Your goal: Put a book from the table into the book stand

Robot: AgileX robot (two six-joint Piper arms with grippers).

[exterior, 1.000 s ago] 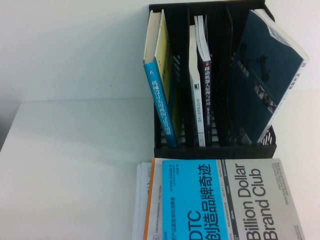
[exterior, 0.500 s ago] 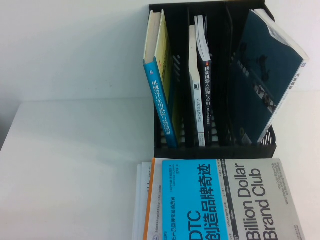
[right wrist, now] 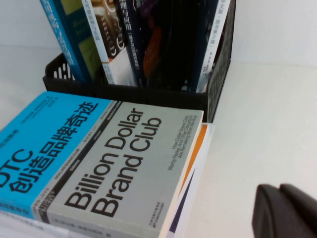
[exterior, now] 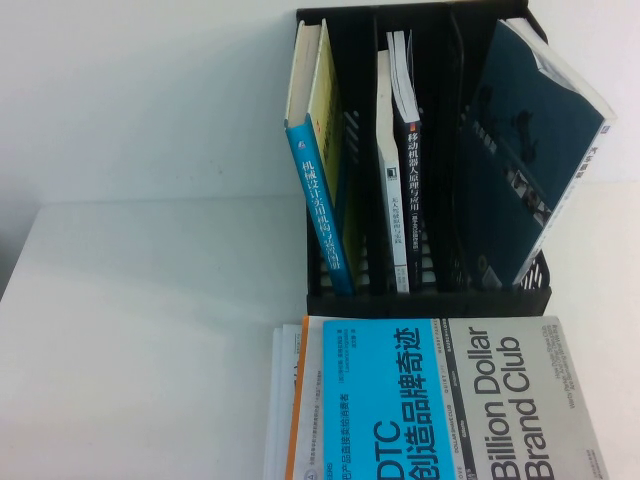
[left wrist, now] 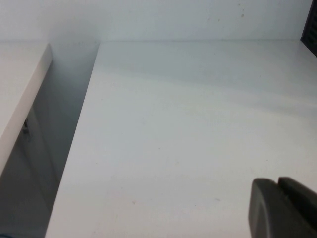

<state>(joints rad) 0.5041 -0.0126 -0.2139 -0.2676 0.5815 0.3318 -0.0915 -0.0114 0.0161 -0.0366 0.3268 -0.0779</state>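
Observation:
The book (exterior: 413,190), with a dark spine and white characters, stands upright in the middle slot of the black book stand (exterior: 430,300) at the back of the white table (exterior: 150,330). In the right wrist view its dark cover shows an orange blob (right wrist: 152,49). Neither gripper shows in the high view. My left gripper (left wrist: 277,182) is shut and empty over bare table, left of the stand. My right gripper (right wrist: 279,188) is shut and empty over the table, to the right of the stack of books.
The cyan-and-grey "Billion Dollar Brand Club" book (exterior: 450,400) tops a stack in front of the stand. A teal book (exterior: 530,150) leans in the right slot, a blue-spined one (exterior: 320,210) in the left. The table's left edge borders a gap (left wrist: 59,129).

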